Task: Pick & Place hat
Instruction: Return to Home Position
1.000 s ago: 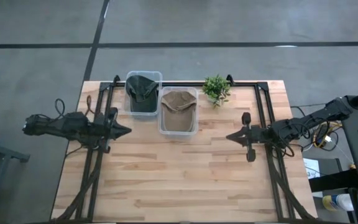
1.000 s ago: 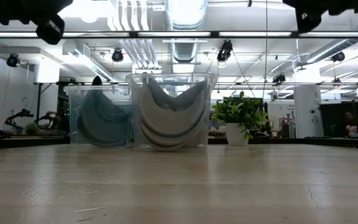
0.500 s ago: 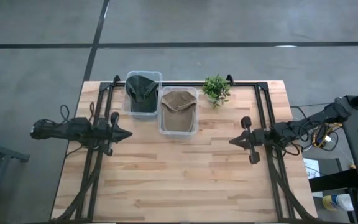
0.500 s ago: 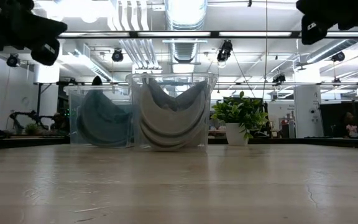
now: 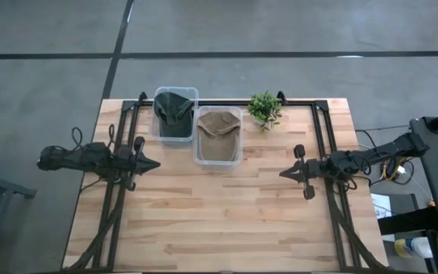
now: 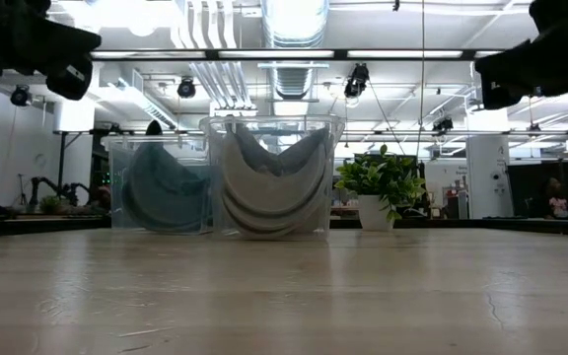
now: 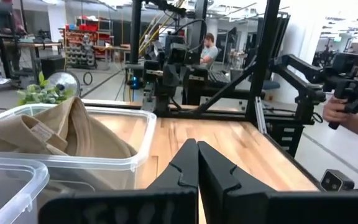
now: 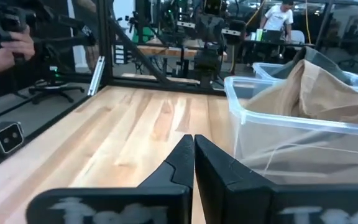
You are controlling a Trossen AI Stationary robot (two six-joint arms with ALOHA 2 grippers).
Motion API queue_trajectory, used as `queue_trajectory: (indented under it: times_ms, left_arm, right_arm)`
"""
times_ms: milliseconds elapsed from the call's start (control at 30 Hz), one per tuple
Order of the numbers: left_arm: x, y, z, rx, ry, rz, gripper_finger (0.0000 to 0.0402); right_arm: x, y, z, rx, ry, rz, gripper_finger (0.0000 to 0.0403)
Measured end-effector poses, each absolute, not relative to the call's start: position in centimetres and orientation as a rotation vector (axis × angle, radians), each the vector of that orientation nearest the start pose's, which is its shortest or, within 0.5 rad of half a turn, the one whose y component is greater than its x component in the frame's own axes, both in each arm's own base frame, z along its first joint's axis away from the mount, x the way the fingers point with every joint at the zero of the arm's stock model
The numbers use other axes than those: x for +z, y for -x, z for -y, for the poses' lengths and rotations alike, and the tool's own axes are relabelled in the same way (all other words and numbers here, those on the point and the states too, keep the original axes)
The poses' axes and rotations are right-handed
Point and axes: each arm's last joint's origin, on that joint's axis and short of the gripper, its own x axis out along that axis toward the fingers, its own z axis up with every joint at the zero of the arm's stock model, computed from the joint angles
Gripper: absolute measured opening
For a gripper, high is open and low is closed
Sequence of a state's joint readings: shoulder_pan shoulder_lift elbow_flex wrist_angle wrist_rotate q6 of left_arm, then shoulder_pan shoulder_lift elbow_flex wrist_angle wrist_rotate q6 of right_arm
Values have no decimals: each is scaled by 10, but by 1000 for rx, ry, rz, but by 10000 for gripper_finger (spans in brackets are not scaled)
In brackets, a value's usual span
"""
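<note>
Wood planks make up the table [image 5: 226, 221], and two dark arms reach in over it, one from each side. The left gripper [image 5: 155, 162] hangs over the left part of the table and points at the middle. Its two fingers [image 7: 182, 165] are pressed tight together and hold nothing. The right gripper [image 5: 283, 173] hangs over the right part and points back the other way. Its fingers [image 8: 179, 158] are pressed together too, with nothing in them. The two grippers are well apart, with bare wood between them.

Farther back, near the back edge, two clear bins stand just beside each other. The left bin [image 5: 176, 89] holds the black cap [image 5: 173, 113]. It is very dark, with a bit of green, and sits bunched up inside. The right bin [image 5: 217, 163] holds the brown cap [image 5: 217, 131]. It is light brown like sand, soft and folded. Seen from table height, both caps curl up against the bin walls.

A small green plant [image 5: 265, 108] in a white pot stands to the right of the bins. Past the table, a person's hand [image 7: 335, 112] holds something dark.
</note>
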State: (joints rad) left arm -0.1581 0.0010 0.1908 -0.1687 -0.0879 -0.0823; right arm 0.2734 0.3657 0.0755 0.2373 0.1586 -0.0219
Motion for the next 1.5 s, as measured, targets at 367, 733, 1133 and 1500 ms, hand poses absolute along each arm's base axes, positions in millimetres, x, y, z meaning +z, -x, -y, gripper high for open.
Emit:
queue_trajectory:
  times_ms: [367,733,1133,1500]
  left_arm:
    - [187,-88,11,-50,80,-61,0]
    - [172,-92,9,30,71,-113,0]
    - [171,-93,9,32,68,-127,0]
    - [170,-93,9,33,67,-130,0]
  right_arm:
    - [160,-108,-9,61,18,-83,8]
    - [160,-107,0,-141,38,-87,8]
    - [160,-107,0,-144,29,-86,8]
    - [160,-107,0,-144,30,-85,8]
